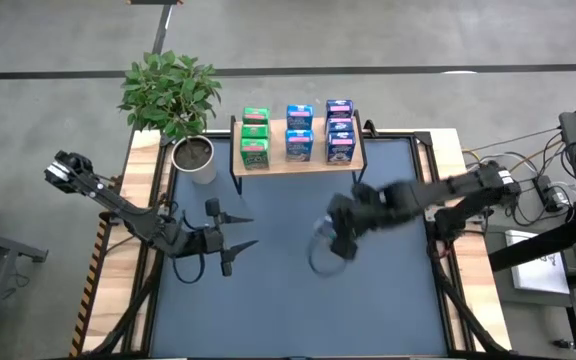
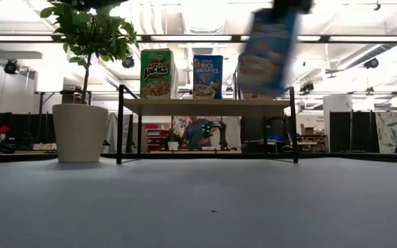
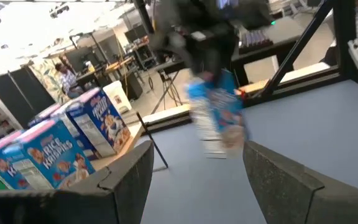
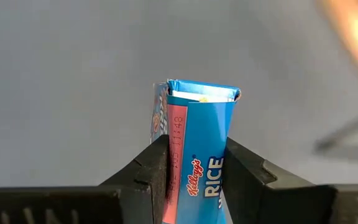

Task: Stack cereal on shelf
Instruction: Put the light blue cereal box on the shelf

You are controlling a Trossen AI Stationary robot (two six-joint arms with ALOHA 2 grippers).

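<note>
The light-wood shelf [image 1: 298, 160] stands at the table's far edge and carries a column of green cereal boxes [image 1: 255, 136], a blue column [image 1: 299, 131] and a blue-purple column [image 1: 340, 130]. In the low view a green box [image 2: 156, 74] and a blue box [image 2: 207, 76] stand upright on the shelf board [image 2: 205, 107]. My right gripper [image 4: 194, 168] is shut on a blue Rice Krispies box [image 4: 199, 137] above mid-table, in front of the shelf [image 1: 326, 245]. My left gripper [image 1: 251, 231] is open and empty at the table's left-centre. My right gripper pinches the blue box between its two fingers [image 4: 148, 171], on two opposite faces near one end [image 4: 194, 177]. The fingers come from above, pointing down. The box hangs below them [image 3: 219, 115], lifted clear of the table and slightly tilted [image 2: 271, 48].
A potted plant in a white pot [image 1: 196, 158] stands left of the shelf at the far left corner. The dark tabletop [image 1: 298, 310] stretches in front of the shelf. Cables and equipment [image 1: 558, 190] lie beyond the table's right edge.
</note>
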